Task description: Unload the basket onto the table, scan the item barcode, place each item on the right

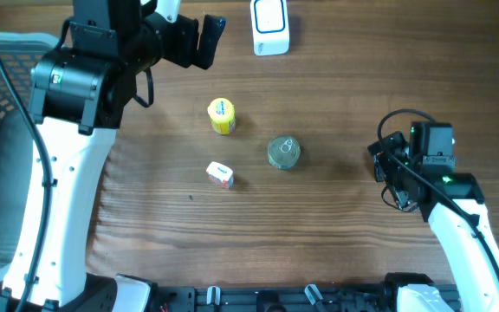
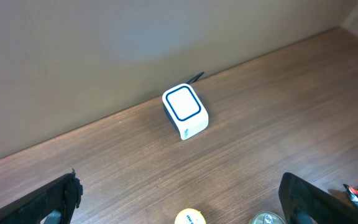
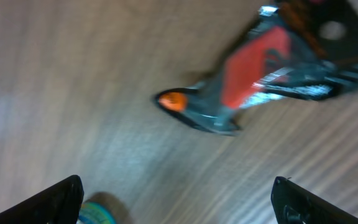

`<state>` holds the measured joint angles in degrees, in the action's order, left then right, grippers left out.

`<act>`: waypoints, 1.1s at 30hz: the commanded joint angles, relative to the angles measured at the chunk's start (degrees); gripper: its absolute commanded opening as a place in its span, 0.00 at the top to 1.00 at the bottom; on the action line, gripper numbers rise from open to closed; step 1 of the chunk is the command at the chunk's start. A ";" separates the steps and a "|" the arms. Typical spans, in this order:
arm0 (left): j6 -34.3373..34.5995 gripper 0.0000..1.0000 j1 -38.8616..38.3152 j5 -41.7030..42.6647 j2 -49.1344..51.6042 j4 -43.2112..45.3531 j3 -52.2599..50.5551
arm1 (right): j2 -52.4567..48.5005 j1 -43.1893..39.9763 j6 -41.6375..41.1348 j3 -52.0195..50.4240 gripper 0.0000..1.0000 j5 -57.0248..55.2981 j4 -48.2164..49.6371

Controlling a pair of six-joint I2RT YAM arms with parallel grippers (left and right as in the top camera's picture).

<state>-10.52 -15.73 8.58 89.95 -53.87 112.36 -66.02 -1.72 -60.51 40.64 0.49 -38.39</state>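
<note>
The item I take to be next for scanning is the red-and-black packet; it lies on the tabletop beneath my right fingers, which stand wide apart and hold nothing. From above my own wrist hides it, but it sits well away from the scanner, off to the scanner's right and toward my base. That choice is a judgement, since other goods lie loose too: a yellow tub nearest the scanner, a tin can beyond the tub, and a small white-and-red box farthest off. My left fingers are spread wide and empty, hovering just left of the scanner.

Risks as I judge them: the packet looks thin and glossy, so a flat pinch could slip or crumple it; its barcode may face down, so the scanner would see only plain wrapper; the carry toward the scanner passes near the can, which I could knock; my left arm crowds the scanner's side and could meet the right.

Writing: the scanner shows a blue rounded outline and a small blue mark on its front; the tub lid's print is too small to read; the packet is blurred.
</note>
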 commanded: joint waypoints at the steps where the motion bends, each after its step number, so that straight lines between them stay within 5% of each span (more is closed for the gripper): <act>1: -1.27 0.00 0.20 -0.13 -0.15 0.00 -2.43 | -1.99 -0.31 -7.32 0.46 0.03 -6.60 -2.49; 10: -2.82 0.00 0.26 -2.36 -0.15 0.46 -7.48 | -16.92 -0.31 -16.59 -0.04 0.05 -10.19 -0.37; 18: -2.75 0.00 0.26 -2.69 1.40 0.22 -7.48 | -20.02 -0.31 -13.53 -0.04 0.41 -16.22 4.72; 20: -2.78 0.00 0.26 -2.69 1.68 -0.24 -7.48 | -20.02 -0.31 -5.62 -0.04 0.19 -14.25 6.97; 21: -2.78 0.00 0.26 -2.71 1.68 -0.24 -7.48 | -20.02 -0.28 0.52 -0.04 0.00 -11.13 9.27; 27: -2.25 0.00 0.24 -2.69 1.68 -1.20 -7.48 | -15.47 -0.09 26.56 0.42 0.00 4.85 13.20; 33: 0.48 0.00 0.20 -2.64 1.68 -0.79 -7.48 | 1.46 -0.09 44.46 4.50 0.00 3.02 -0.28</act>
<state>-11.64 -15.73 6.22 91.24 -55.22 105.56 -70.04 -1.93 -26.11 41.56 5.61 -36.12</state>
